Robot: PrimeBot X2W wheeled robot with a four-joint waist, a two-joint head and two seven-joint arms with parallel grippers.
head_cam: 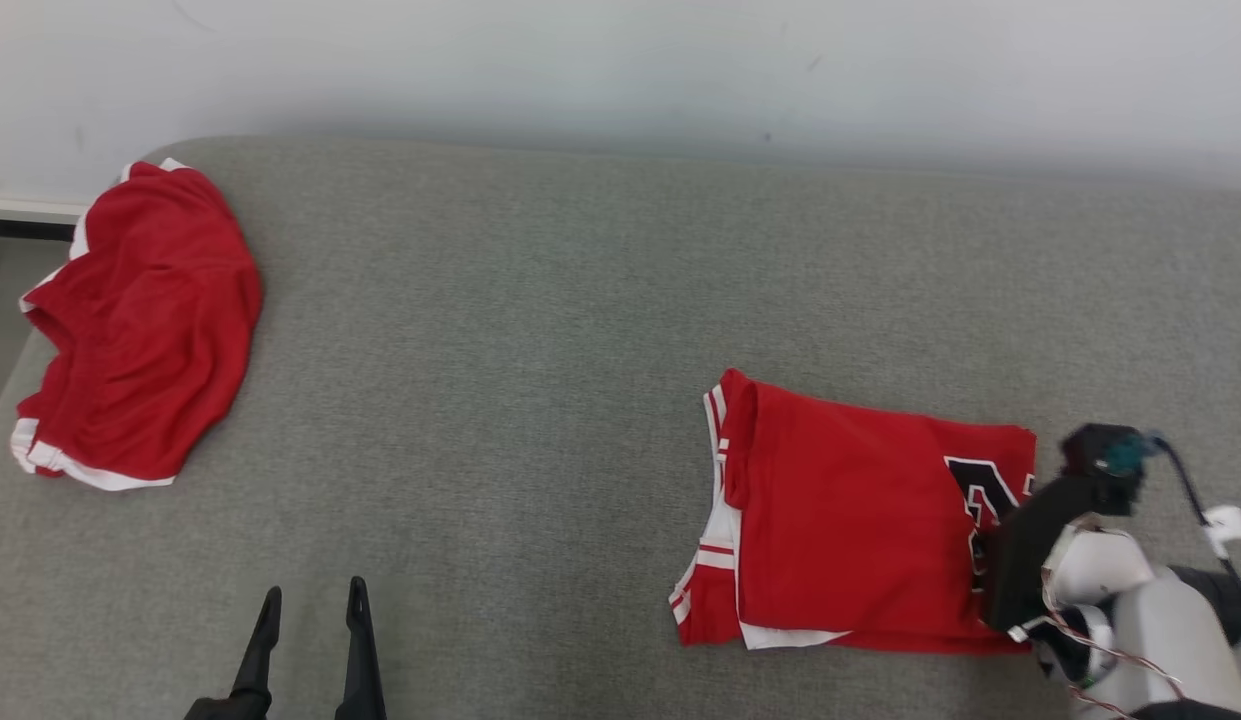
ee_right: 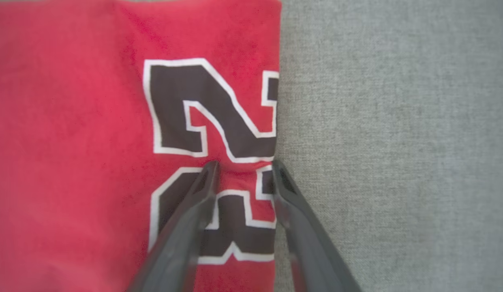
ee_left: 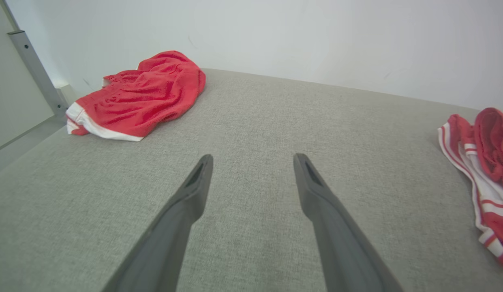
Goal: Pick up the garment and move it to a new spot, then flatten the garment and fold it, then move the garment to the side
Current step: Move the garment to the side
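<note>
The folded jersey (head_cam: 850, 520) is lying rightward on the bench (head_cam: 580, 300). The right gripper (ee_right: 243, 167) is straddling its edge, jaws half open; the left gripper (ee_left: 253, 160) is hovering, jaws wide. Seemingly starting the move aside; next, pinching all layers.

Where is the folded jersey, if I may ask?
In the head view, the folded jersey lies lower right on the grey surface, beneath the right end effector.

We see a red jersey (head_cam: 840, 520) with white trim and black, white-outlined numerals, red shorts (head_cam: 140, 320) with white bands, a grey counter (head_cam: 580, 300).
</note>
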